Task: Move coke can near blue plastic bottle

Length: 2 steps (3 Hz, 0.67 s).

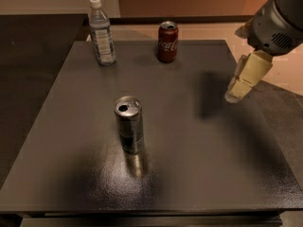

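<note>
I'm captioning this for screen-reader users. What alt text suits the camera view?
A dark table holds a coke can at the back, a blue plastic bottle upright to its left, and a slim silver can nearer the camera. The gripper hangs over the table's right side, touching none of them.
</note>
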### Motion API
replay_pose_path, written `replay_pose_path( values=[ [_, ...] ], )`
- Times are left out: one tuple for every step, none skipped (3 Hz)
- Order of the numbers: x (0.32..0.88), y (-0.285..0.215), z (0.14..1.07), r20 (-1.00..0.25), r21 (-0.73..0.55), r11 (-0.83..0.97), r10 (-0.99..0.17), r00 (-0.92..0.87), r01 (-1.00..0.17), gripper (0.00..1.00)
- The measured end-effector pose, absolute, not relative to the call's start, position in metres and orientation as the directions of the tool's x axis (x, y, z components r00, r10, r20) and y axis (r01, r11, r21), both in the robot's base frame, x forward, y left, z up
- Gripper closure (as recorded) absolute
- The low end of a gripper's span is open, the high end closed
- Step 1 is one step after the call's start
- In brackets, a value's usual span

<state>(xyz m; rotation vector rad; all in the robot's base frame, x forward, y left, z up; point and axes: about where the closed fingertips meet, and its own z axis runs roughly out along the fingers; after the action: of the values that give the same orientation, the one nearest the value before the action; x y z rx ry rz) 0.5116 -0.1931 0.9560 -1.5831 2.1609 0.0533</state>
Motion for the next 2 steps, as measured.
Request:
replay_pose_path(
  values=[
    [0.543, -0.182, 0.948, -0.450, -0.240, 0.376, -0.860, -0.241, -0.895, 0.00],
    [0.577, -0.172, 0.941, -0.518, -0.254, 0.432, -0.816, -0.256, -0.865, 0.00]
  ],
)
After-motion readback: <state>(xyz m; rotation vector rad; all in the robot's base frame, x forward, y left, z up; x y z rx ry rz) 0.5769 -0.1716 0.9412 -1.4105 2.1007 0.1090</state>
